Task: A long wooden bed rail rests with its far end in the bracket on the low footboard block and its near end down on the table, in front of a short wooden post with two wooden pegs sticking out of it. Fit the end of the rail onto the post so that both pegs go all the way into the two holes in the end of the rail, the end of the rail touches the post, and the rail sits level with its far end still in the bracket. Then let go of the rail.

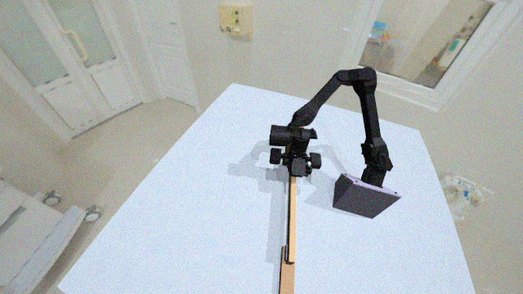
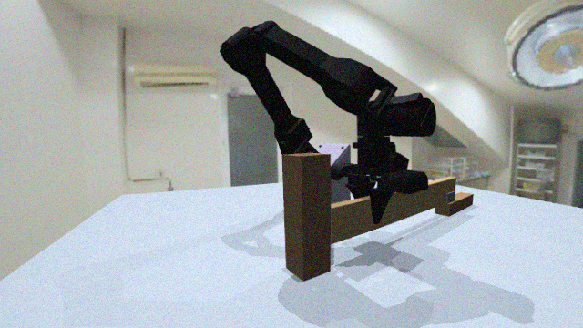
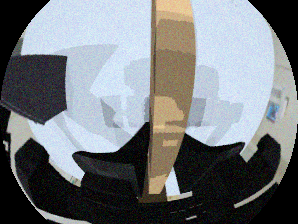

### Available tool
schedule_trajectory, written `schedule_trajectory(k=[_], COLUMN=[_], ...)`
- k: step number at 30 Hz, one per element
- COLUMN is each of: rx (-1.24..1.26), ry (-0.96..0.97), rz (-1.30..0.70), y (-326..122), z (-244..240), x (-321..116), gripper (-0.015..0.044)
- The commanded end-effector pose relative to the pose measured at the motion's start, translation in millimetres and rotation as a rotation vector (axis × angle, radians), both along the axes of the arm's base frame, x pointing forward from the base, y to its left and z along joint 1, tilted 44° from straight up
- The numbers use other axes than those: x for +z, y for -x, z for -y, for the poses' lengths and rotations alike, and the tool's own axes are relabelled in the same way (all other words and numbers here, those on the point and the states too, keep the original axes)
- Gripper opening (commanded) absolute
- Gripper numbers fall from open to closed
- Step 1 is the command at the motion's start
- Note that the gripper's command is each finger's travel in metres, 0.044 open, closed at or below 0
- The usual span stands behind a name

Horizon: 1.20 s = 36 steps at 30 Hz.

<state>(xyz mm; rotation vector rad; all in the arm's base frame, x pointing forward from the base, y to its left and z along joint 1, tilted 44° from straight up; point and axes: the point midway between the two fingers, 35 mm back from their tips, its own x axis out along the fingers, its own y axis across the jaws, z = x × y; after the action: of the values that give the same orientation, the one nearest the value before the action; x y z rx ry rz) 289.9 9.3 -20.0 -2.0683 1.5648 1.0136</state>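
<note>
The wooden rail (image 1: 292, 212) (image 2: 410, 199) (image 3: 175, 65) runs from the post to the footboard block (image 1: 287, 278) (image 2: 460, 203). Its far end sits at the dark bracket (image 2: 450, 197) on the block. Its near end is raised off the table and looks about level. In the exterior view this end meets the edge of the upright post (image 2: 307, 214); whether it touches the post is hidden behind it. The pegs and holes are not visible. My gripper (image 2: 377, 219) (image 3: 157, 125) is shut on the rail near its post end, with a finger on each side.
The arm's base stands on a wedge-shaped mount (image 1: 365, 198) (image 2: 341, 157) (image 3: 37, 85) beside the rail. In the top view the arm arches over the post end and hides it. Shadows of the arm and rail fall on the white table (image 1: 196, 204) (image 2: 137, 255).
</note>
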Motion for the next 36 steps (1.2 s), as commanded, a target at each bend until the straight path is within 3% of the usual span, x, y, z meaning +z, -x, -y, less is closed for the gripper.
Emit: schedule_trajectory(k=[1,36], rx=[0.003,0.003], ry=[0.0,0.001], rz=[0.008,0.008], y=[-0.6,-0.7], z=[-1.2,3.3], x=[-0.5,4.6], gripper=[0.0,0.0])
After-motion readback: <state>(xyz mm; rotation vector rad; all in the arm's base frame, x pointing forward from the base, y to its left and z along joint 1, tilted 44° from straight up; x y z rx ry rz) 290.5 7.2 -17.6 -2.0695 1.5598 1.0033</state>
